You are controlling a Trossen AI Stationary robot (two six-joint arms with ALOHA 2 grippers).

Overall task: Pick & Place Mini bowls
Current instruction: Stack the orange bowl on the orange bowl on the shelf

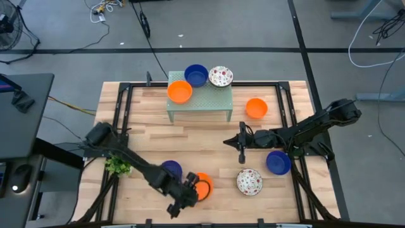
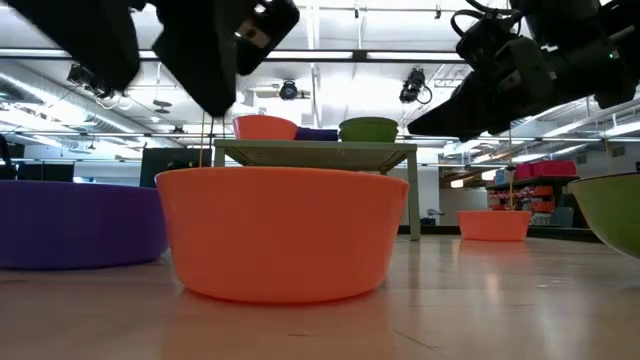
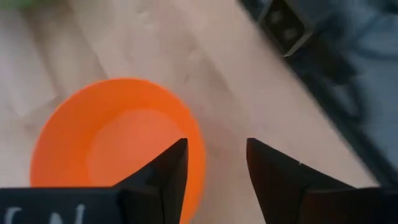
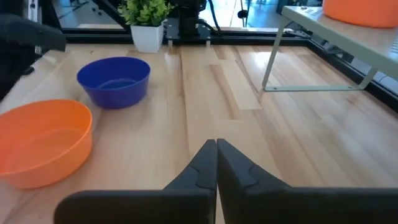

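Small plant at left edge, blue bowl beside it, left gripper fingers parted over orange bowl, mint stand bearing three bowls behind, right gripper pinched shut mid-table, speckled bowl, second blue bowl under right arm.

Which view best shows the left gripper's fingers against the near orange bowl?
The left wrist view: the left gripper is open, one finger over the orange bowl rim. High view shows them small; low view shows the fingers only at its top edge; right wrist shows only the bowl.
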